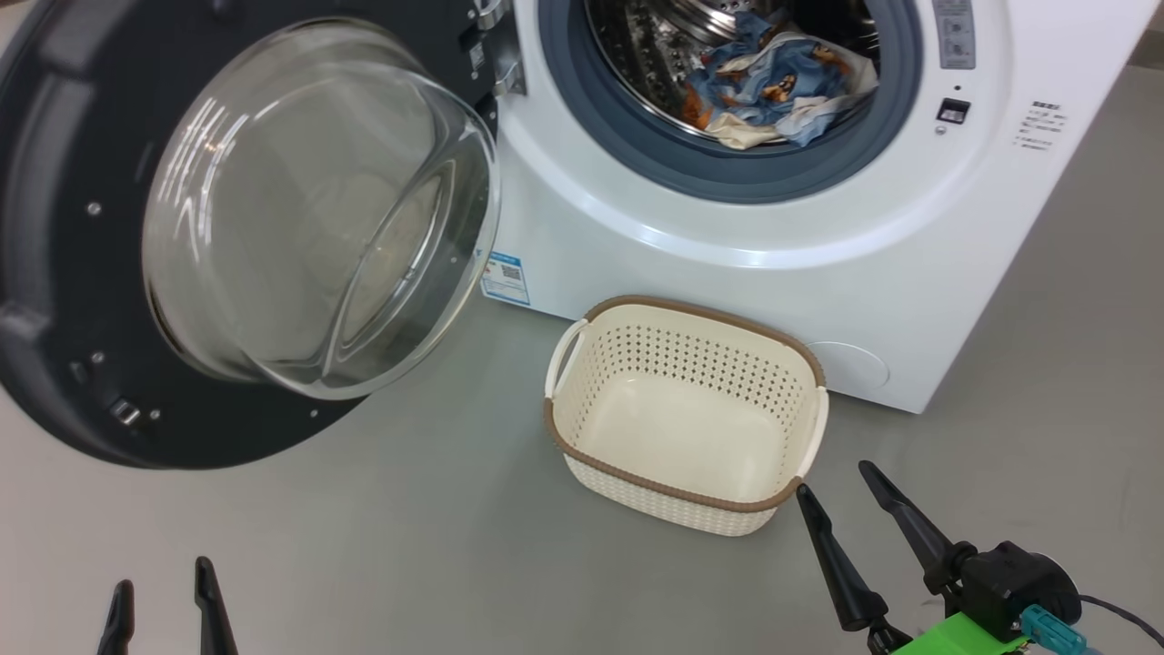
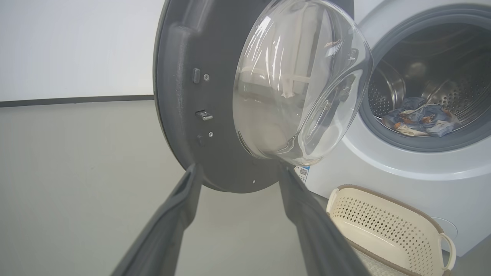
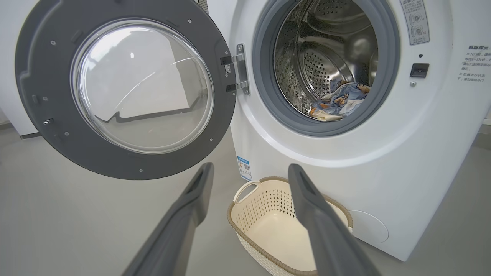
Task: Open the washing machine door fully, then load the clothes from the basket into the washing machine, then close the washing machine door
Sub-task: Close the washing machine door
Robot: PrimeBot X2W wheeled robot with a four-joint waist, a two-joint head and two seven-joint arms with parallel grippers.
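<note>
The washing machine [image 1: 818, 236] stands with its round black door [image 1: 55, 300] swung wide to the left, glass bowl [image 1: 318, 209] bulging outward. The blue printed clothes [image 1: 773, 86] lie inside the steel drum, as the right wrist view [image 3: 337, 101] and left wrist view [image 2: 418, 120] confirm. On the floor before the machine sits the cream basket [image 1: 687, 414] with nothing in it. My right gripper [image 1: 832, 482] is open just right of the basket's front corner. My left gripper [image 1: 164, 582] is open low at the left, below the door.
Grey floor [image 1: 409, 518] stretches between the two grippers and left of the basket. A white wall with a dark baseboard [image 2: 76, 100] runs behind the door. The door's edge overhangs the floor at the left.
</note>
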